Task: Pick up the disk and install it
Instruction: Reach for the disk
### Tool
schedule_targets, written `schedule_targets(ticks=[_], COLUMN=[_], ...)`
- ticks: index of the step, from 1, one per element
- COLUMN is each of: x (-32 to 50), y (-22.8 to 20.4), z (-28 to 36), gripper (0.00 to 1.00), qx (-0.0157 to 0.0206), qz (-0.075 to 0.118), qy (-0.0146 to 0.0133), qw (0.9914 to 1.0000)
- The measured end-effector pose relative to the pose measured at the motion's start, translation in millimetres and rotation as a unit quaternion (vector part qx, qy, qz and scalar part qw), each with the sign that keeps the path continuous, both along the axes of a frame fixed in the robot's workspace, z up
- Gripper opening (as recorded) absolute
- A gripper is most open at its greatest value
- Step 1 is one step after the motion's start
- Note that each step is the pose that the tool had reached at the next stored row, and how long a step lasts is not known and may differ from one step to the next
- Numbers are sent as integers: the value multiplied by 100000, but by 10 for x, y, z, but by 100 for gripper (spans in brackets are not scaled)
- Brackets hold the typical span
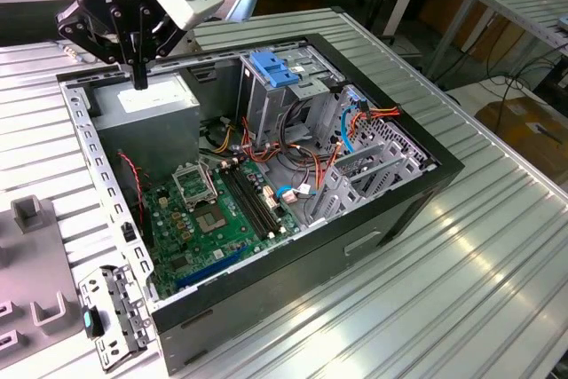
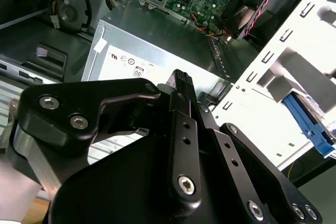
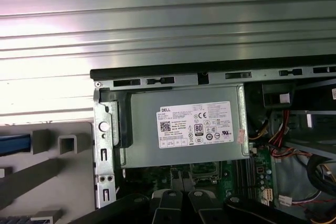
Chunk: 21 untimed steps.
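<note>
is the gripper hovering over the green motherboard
No, the gripper hangs above the grey box with the white sticker, beside the motherboard.

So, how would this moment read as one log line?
gripper: shut, empty | position: over power supply | computer case: open

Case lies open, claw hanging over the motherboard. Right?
Not quite. The claw hangs over the grey power supply box with the white sticker, not the motherboard; the exterior view shows it. The case does lie open.
</note>
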State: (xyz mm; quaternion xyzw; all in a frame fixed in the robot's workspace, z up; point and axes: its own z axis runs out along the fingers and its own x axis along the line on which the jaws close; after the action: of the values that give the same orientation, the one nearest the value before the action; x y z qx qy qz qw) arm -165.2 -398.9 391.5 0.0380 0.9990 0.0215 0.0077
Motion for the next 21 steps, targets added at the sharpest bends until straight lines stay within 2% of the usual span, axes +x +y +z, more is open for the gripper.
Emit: schedule_targets(ticks=[21], x=[-115], y=[0], z=[-4], gripper=[11], qx=[0], qz=[1], qy=[108], qw=[100000])
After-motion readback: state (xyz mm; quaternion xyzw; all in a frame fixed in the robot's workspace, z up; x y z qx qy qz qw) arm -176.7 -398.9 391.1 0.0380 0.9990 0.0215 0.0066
